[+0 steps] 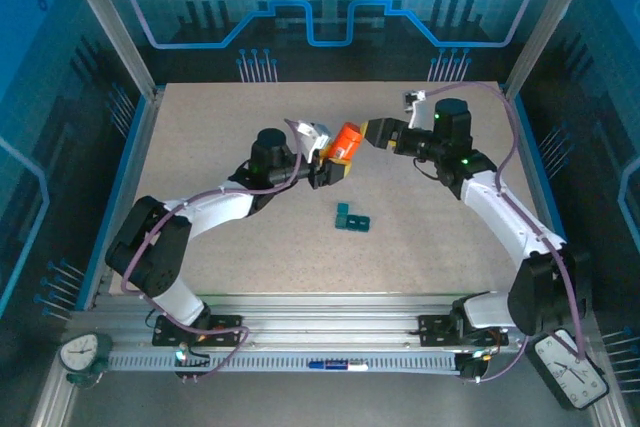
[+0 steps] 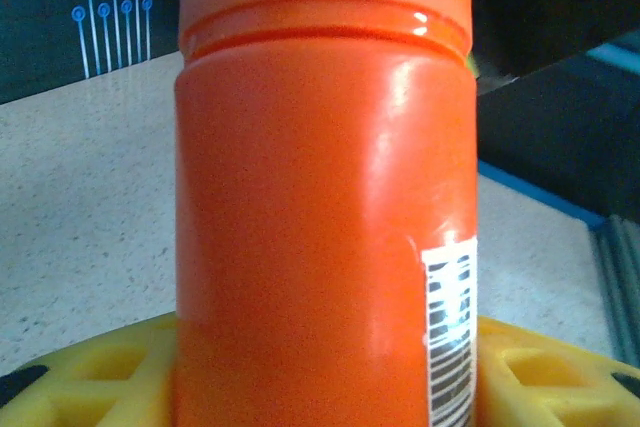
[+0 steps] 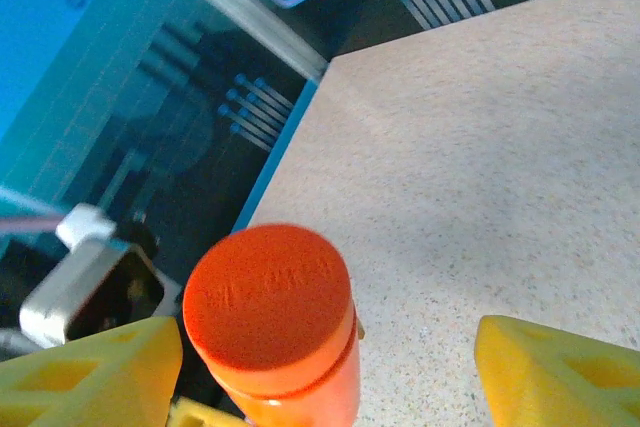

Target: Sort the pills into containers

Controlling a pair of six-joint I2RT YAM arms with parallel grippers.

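L gripper [image 1: 335,169] is clamped on the orange bottle [image 1: 347,139] above the middle of the table [image 1: 220,137], holding it off the surface and tilted, cap end pointing toward the R arm. In the L wrist view the bottle [image 2: 320,197] stands w/ a yellow finger [image 2: 80,382] pressed to each side of its lower body, and a barcode label [image 2: 450,337] at its lower right. R gripper [image 1: 375,134] sits just beside the cap end in the top view. From the R wrist cam the cap [image 3: 268,302] is seen from above between spread yellow fingers [image 3: 560,372]: the finger on the right of that view stands clearly apart from it w/ bare table between, the other one is close beside it, contact can't be told. So the R gripper [image 3: 325,352] isn't pinching the cap. The cap is seated on the bottle neck. The teal pill box [image 1: 352,217] lies flat on the table, nearer the arm bases than the bottle, roughly centred between the 2 arms, apart from both grippers; its compartments are too small to make out
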